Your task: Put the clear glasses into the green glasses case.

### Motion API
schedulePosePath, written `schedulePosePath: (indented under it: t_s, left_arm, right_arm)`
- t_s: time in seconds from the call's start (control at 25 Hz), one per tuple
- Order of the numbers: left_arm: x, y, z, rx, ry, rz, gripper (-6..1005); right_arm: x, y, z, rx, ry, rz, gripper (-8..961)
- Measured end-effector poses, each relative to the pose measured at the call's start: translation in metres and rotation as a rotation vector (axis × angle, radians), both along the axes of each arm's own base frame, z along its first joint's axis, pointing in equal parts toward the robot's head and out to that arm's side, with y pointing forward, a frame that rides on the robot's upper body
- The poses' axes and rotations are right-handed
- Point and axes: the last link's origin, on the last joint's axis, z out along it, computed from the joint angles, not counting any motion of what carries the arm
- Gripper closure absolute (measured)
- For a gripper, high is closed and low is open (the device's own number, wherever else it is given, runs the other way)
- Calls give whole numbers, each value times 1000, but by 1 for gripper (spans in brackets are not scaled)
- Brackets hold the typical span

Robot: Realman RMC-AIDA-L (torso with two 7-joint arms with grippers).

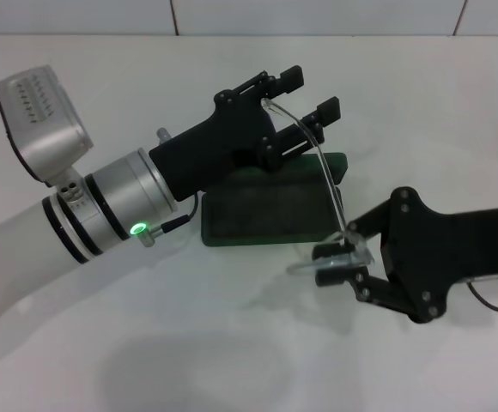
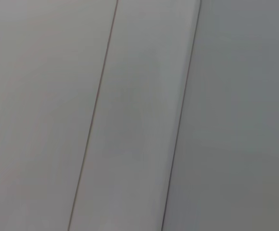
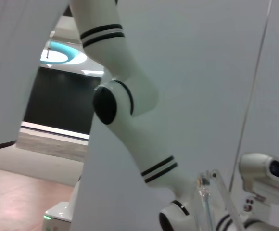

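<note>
The green glasses case [image 1: 262, 216] lies open in the middle of the table, dark lining up. The clear glasses [image 1: 328, 182] hang above its right end. One thin see-through arm arcs up from the front piece to a point between the fingers of my left gripper [image 1: 309, 94]. That gripper hovers over the back of the case, its black fingers [image 1: 288, 79] spread apart and open. At the case's front right corner my right gripper [image 1: 331, 264] is shut on the glasses' front. A strip of the clear frame [image 3: 210, 196] shows in the right wrist view.
The white table [image 1: 232, 343] spreads on all sides of the case. A white tiled wall [image 1: 318, 15] runs along the back. The left wrist view holds only pale panels [image 2: 139, 115]. The left arm's white links [image 3: 130, 115] cross the right wrist view.
</note>
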Motion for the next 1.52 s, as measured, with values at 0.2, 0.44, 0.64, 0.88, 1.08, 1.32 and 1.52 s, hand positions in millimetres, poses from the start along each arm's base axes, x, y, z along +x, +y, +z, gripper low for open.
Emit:
schedulePosePath:
  t_s: [0.2, 0.44, 0.64, 0.88, 1.08, 1.32, 1.52]
  left_arm:
    - [1, -3, -1, -8, 2, -17, 300]
    - [-1, -3, 0, 3, -2, -8, 300]
    - [-4, -5, 0, 24, 7, -8, 300]
    - [-5, -6, -1, 38, 12, -13, 300]
    - [-7, -7, -2, 51, 29, -17, 300]
    - [-11, -11, -3, 59, 35, -11, 300]
    - [-13, -12, -3, 67, 39, -9, 300]
  right_arm:
    - [-2, 9, -1, -3, -15, -59, 830]
    - [-3, 19, -1, -24, -44, -141, 830]
    - [-2, 26, -1, -48, -66, -226, 829]
    - [-2, 33, 0, -87, -86, -323, 829]
    - [-1, 36, 0, -91, -92, -359, 829]
    - [2, 39, -1, -95, -99, -409, 829]
    - [2, 38, -1, -102, -98, -411, 829]
